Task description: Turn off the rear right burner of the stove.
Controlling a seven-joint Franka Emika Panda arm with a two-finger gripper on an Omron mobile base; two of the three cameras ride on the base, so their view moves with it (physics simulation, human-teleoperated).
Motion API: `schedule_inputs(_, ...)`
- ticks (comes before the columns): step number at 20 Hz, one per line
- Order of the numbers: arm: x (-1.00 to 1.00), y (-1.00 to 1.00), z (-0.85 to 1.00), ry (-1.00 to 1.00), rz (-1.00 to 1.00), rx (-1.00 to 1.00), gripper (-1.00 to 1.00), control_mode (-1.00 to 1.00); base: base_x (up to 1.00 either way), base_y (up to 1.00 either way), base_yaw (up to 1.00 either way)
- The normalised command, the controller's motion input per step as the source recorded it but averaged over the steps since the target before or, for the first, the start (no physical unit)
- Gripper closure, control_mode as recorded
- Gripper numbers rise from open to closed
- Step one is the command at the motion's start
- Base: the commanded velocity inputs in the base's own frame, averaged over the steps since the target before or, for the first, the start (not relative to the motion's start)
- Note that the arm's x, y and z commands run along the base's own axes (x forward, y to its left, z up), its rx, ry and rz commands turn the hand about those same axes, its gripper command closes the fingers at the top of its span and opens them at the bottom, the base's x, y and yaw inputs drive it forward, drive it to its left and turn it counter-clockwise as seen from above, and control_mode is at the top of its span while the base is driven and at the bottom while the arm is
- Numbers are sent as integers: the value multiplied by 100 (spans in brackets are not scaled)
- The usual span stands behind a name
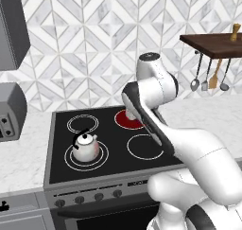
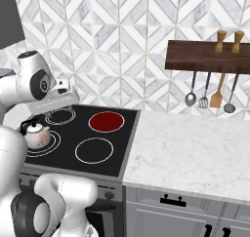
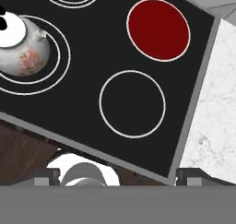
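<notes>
A stove (image 2: 78,148) is sitting between two stretches of counter (image 2: 195,153), with a row of knobs (image 1: 87,198) running along its front. The rear right burner (image 2: 106,122) is lying behind the front right zone (image 2: 94,150). A kettle (image 1: 85,146) is standing on the front left zone. Utensils (image 2: 210,97) are hanging under a wall shelf (image 2: 207,55) to the stove's right, above the counter.
</notes>
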Motion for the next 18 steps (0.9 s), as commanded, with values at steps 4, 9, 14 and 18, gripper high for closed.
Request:
schedule_inputs(4,-64,100,-82,0,35,-55,-100,-100,0,0,0)
schedule_inputs(9,-72,100,-88,0,38,-56,-100,-100,0,0,0)
schedule_inputs(14,-61,100,-93,0,40,-58,-100,-100,0,0,0)
schedule_inputs(18,-42,91,-89,0,42,-58,-100,-100,0,0,0)
